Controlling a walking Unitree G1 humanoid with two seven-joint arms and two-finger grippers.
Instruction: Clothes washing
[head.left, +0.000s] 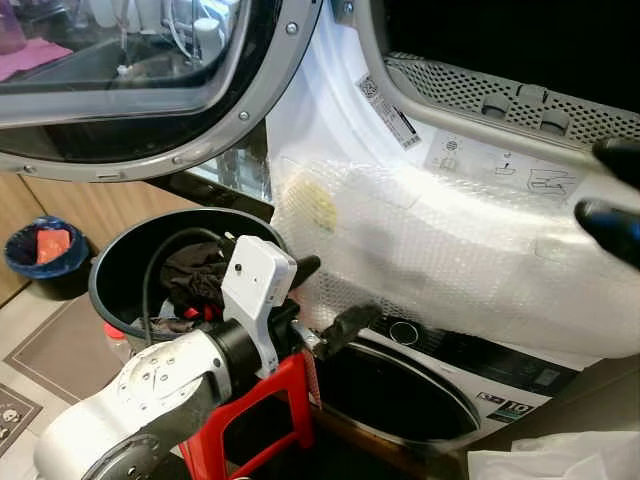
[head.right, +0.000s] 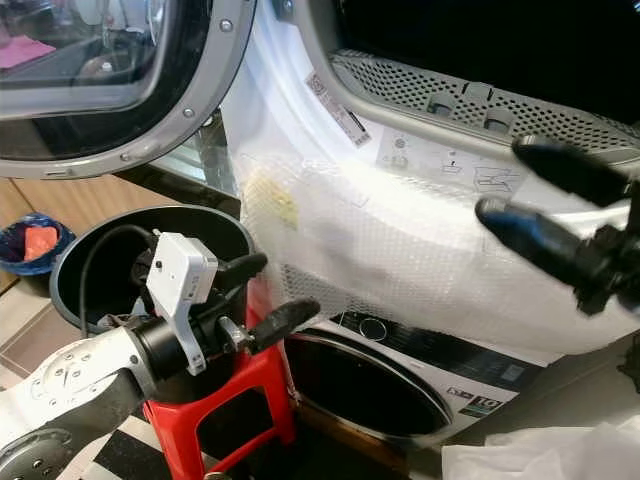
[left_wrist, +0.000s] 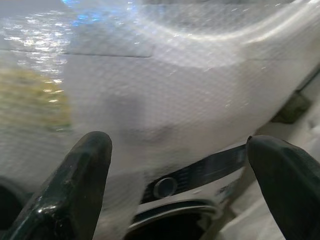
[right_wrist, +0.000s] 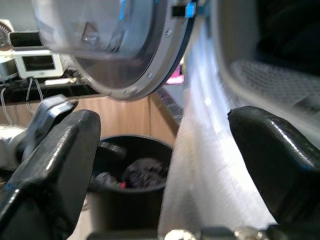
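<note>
A black bucket (head.left: 108, 262) stands on a red stool (head.left: 287, 386) and holds dark clothes (head.left: 195, 270) with a bit of red among them. My left gripper (head.left: 335, 292) hovers open and empty just right of the bucket, facing the bubble-wrapped front (head.left: 430, 240) of the stacked machines. My right gripper (head.right: 505, 180) is open and empty at the lower rim of the upper machine's dark drum opening (head.left: 500, 40). The upper machine's round door (head.left: 150, 90) is swung open to the left, above the bucket.
The lower washing machine's dark round door (head.left: 400, 390) sits below the bubble wrap, right of the stool. A blue bin (head.left: 45, 250) with something orange in it stands on the floor at far left by wooden cabinets. White sheeting (head.left: 560, 460) lies at bottom right.
</note>
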